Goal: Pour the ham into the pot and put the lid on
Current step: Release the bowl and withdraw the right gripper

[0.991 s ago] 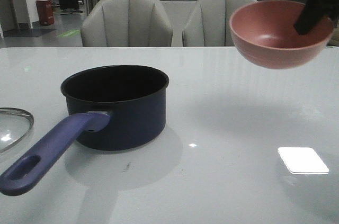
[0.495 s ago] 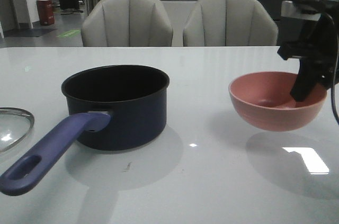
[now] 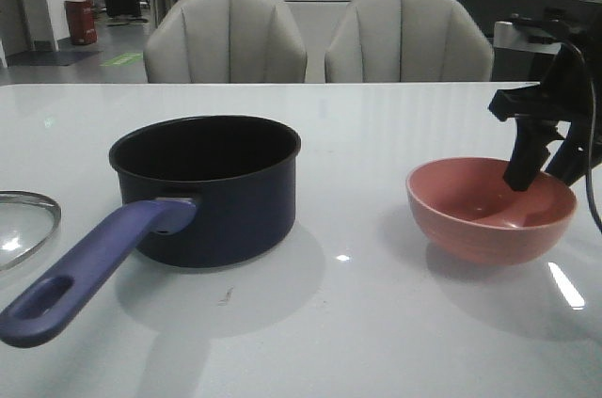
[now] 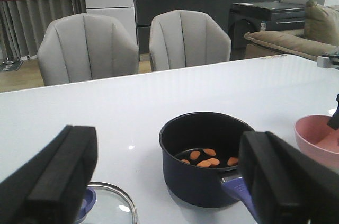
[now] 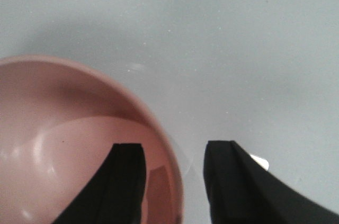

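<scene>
The ham (image 4: 205,158) is lying as a few orange pieces on the black floor of the pot (image 3: 204,187), which is sitting uncovered on the white table (image 3: 376,323) with its handle (image 3: 89,271) pointing toward the camera. The lid (image 3: 21,226) is resting flat near that handle. Well apart, the pink bowl (image 3: 489,208) is sitting on the table, the right gripper (image 5: 175,181) straddling its rim, jaws parted. The left gripper (image 4: 169,181) is hanging spread wide above the lid.
</scene>
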Tool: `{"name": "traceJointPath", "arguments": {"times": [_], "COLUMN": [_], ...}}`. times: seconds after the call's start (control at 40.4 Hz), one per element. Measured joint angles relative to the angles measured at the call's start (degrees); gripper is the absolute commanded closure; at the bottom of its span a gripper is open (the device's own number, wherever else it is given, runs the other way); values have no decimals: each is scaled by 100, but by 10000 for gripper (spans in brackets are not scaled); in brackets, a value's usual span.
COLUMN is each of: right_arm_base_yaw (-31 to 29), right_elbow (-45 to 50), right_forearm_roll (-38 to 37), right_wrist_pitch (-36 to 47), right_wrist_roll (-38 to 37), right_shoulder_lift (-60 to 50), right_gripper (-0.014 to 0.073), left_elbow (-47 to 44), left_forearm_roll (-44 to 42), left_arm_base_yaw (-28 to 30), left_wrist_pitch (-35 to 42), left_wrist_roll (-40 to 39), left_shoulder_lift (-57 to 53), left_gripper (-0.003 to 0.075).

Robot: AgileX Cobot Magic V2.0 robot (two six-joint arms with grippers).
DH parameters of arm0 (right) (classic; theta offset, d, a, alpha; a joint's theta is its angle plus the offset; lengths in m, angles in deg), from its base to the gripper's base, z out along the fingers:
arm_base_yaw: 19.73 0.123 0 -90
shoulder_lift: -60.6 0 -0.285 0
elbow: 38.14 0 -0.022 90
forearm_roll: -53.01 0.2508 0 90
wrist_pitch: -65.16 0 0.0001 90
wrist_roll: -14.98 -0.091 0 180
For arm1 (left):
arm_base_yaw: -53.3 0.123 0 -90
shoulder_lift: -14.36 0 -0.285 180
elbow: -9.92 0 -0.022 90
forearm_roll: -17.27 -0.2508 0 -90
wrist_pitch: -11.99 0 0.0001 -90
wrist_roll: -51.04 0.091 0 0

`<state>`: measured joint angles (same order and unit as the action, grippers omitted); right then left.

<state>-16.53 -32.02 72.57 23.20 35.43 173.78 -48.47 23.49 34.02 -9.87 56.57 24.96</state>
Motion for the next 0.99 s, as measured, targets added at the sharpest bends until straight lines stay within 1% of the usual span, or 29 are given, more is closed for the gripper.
{"name": "traceJointPath", "arguments": {"times": [0.149,0.272,0.446,0.743,0.842,0.991], "right_arm_base_yaw": [0,0,0,60,197,413], "right_elbow": [17,354,1305,3089,3631,4390], "right_forearm_roll": [-48,-48,47,492,518,543], "right_wrist_pitch": [-170,-22,795,2338,2678,2772], "right_wrist_roll": [97,219,244,257,257,257], "right_shoulder_lift": [-478,-1040,-2136,-4620,-5473,-6564], "right_gripper": [199,199,199,199,199,199], "left_elbow": [0,0,0,0,0,0], "left_forearm_roll": [0,0,0,0,0,0], "left_arm_base_yaw": [0,0,0,0,0,0], "left_wrist_pitch": [0,0,0,22,35,47], "left_wrist_roll": [0,0,0,0,0,0], "left_shoulder_lift": [0,0,0,0,0,0], "left_gripper": [136,136,136,136,136,136]}}
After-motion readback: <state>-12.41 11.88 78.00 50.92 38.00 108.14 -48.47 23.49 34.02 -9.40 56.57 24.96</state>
